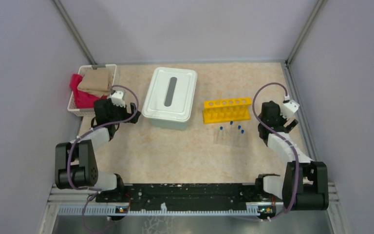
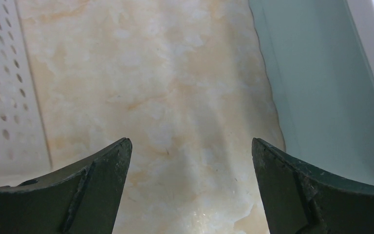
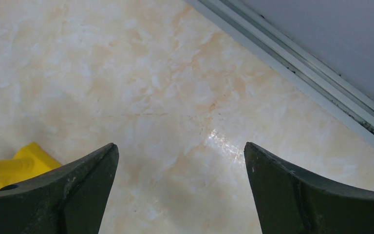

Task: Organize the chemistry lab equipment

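Just in front of the yellow rack (image 1: 226,109), our blue-capped test tubes (image 1: 230,132) lie loose on the table (image 1: 175,151). Both the left gripper (image 2: 190,146) and right gripper (image 3: 180,146) hang spread apart, empty. A glancing finger could roll those thin tubes away, we judge.

Clear passage: near strip of beige marbled tabletop (image 1: 175,156), gap between white perforated plastic basket (image 1: 76,108) and white lidded plastic bin (image 1: 170,97), strip right of yellow holed plastic tube rack (image 1: 226,110); these three obstruct.

You have no text, label or number to read here (not even on the yellow holed tube rack (image 1: 226,110)).
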